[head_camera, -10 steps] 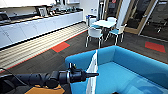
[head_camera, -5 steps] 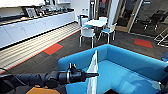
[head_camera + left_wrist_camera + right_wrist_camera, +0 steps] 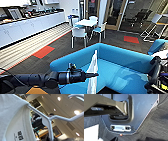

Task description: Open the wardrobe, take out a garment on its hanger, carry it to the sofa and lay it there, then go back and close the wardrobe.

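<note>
Garment [image 3: 92, 71] over sofa [image 3: 120, 58]; wrist-view hanger [image 3: 50, 119].

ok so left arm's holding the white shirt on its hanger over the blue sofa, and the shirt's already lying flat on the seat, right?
Not flat. In the head view the shirt hangs upright from the left gripper, over the sofa seat. The left wrist view shows it draped on the hanger. The rest is right.

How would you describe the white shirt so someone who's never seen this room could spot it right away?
Find the big bright blue sofa at the front of the lounge. Just before its near edge, the left end effector reaches in on a dark arm, and the shirt hangs there on a slim white hanger. It is the only thin white fabric dangling in mid-air; the white chairs stand farther back.
</note>
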You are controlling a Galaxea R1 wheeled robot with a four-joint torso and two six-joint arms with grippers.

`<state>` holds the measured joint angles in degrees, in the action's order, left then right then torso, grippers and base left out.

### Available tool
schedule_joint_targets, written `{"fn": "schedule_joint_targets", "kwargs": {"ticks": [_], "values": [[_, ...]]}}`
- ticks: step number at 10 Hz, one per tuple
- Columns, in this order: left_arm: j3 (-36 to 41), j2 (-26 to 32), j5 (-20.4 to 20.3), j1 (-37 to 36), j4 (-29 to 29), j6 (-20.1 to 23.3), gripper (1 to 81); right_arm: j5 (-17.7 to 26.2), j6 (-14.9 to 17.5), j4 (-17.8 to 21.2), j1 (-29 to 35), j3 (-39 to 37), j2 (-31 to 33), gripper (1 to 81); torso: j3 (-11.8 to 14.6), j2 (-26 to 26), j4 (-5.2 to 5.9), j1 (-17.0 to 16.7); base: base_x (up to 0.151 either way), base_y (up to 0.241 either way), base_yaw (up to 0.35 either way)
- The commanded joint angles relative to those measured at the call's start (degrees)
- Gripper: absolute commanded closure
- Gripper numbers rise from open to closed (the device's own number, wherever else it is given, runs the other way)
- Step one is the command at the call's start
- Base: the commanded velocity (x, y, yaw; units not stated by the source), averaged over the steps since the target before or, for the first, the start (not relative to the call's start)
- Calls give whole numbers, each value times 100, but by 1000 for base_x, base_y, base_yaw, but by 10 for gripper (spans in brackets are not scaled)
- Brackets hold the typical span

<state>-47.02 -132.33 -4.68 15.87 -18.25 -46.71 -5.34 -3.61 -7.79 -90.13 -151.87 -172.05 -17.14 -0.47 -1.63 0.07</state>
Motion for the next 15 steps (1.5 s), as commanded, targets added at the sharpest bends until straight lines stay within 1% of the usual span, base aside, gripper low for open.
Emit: {"fn": "schedule_joint_targets", "kwargs": {"ticks": [1, 12, 15], "values": [[290, 74, -244, -747, -179, 58, 811, 420, 18, -74, 7, 18, 1, 10, 0, 0, 0, 0, 0, 0, -232], [290, 162, -244, -712, -179, 57, 811, 410, 27, -91, 16, 18, -25, 10, 0, 0, 0, 0, 0, 0, -232], [281, 154, -147, -712, -179, 57, 811, 411, 18, -126, 16, 18, -43, 10, 0, 0, 0, 0, 0, 0, -215]]}}
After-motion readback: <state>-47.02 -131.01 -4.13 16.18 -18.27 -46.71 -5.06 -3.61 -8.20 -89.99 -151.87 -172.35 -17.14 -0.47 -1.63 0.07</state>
